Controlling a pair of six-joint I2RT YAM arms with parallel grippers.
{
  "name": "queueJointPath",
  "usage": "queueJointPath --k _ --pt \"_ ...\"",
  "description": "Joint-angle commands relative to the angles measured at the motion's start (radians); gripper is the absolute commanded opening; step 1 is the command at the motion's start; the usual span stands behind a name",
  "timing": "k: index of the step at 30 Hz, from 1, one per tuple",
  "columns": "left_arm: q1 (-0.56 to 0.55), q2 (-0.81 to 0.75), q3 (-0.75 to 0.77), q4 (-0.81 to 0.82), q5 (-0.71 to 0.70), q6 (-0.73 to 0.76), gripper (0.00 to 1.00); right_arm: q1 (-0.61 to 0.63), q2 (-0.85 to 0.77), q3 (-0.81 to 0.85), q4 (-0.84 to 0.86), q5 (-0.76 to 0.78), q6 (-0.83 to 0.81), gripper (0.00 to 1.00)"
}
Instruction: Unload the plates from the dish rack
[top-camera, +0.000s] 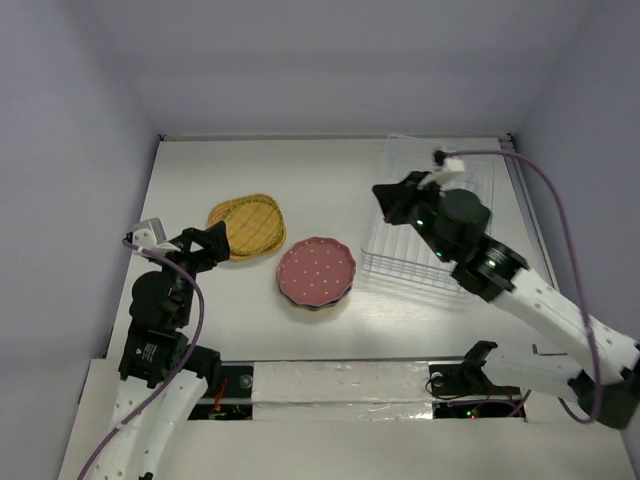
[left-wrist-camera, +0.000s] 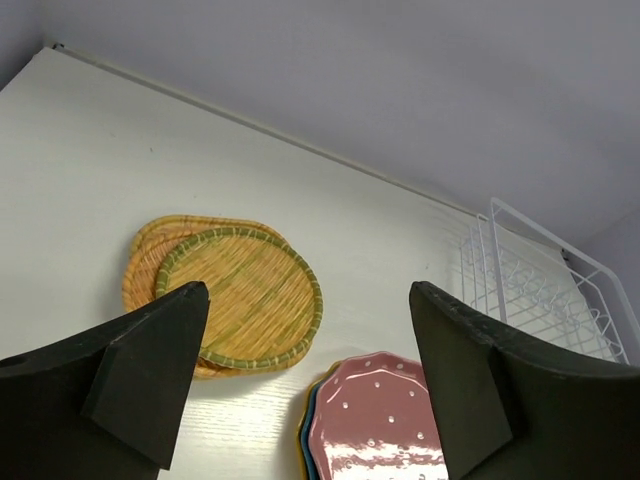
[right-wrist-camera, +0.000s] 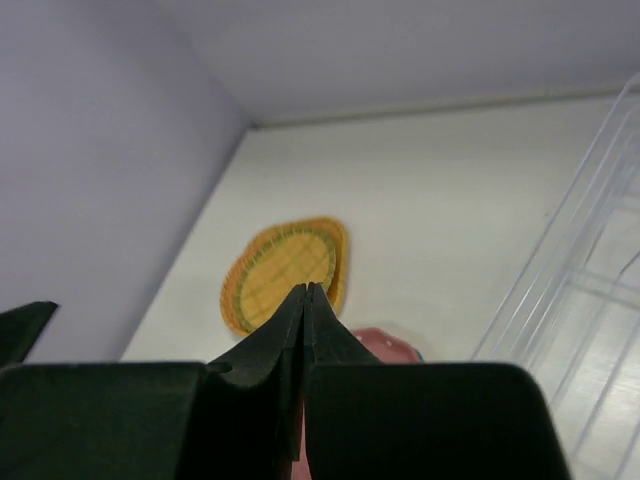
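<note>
Tabletop (top-camera: 300, 180): rack (top-camera: 400, 262) in far right corner, along right edge. Woven plates (top-camera: 248, 227) stacked left of centre. Pink dotted plate (top-camera: 316, 271) tops a stack near centre, just left of rack. Left gripper (left-wrist-camera: 308, 292) wide open, empty, by woven plates. Right gripper (right-wrist-camera: 305, 292) fully closed, empty, above rack's left side.

Standing here, I can read nothing: no lettering, number, brand or label shows anywhere. The woven plates (top-camera: 247, 227), the dotted pink plate (top-camera: 316, 268) and the dish rack (top-camera: 410, 264) all have plain surfaces, with only weave, dots and bare bars to see.
</note>
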Motion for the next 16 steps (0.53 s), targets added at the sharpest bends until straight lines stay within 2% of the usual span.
queueJointPath --k 1,3,4,5,7,8,11,16 --pt "0.005 0.001 0.055 0.044 0.003 0.004 0.80 0.005 -0.265 -0.079 0.017 0.122 -0.069 0.03" --pt "0.005 0.011 0.100 0.055 0.003 0.000 0.83 0.005 -0.387 -0.150 0.012 0.160 -0.074 0.21" --pt "0.005 0.019 0.122 0.063 0.003 -0.006 0.84 0.005 -0.513 -0.177 0.018 0.179 -0.071 0.40" --pt "0.005 0.022 0.141 0.066 0.003 -0.008 0.85 0.005 -0.574 -0.208 0.026 0.199 -0.058 0.50" --pt "0.005 0.027 0.202 0.075 0.003 -0.016 0.86 0.005 -0.688 -0.303 0.055 0.254 -0.040 0.62" --pt "0.005 0.027 0.213 0.081 0.003 -0.023 0.87 0.005 -0.779 -0.329 0.060 0.271 -0.040 0.71" --pt "0.005 0.012 0.224 0.119 0.003 -0.039 0.88 0.005 -0.879 -0.406 0.060 0.326 -0.038 0.80" --pt "0.005 0.012 0.168 0.124 0.003 -0.045 0.86 0.005 -0.845 -0.420 0.002 0.342 -0.021 0.81"
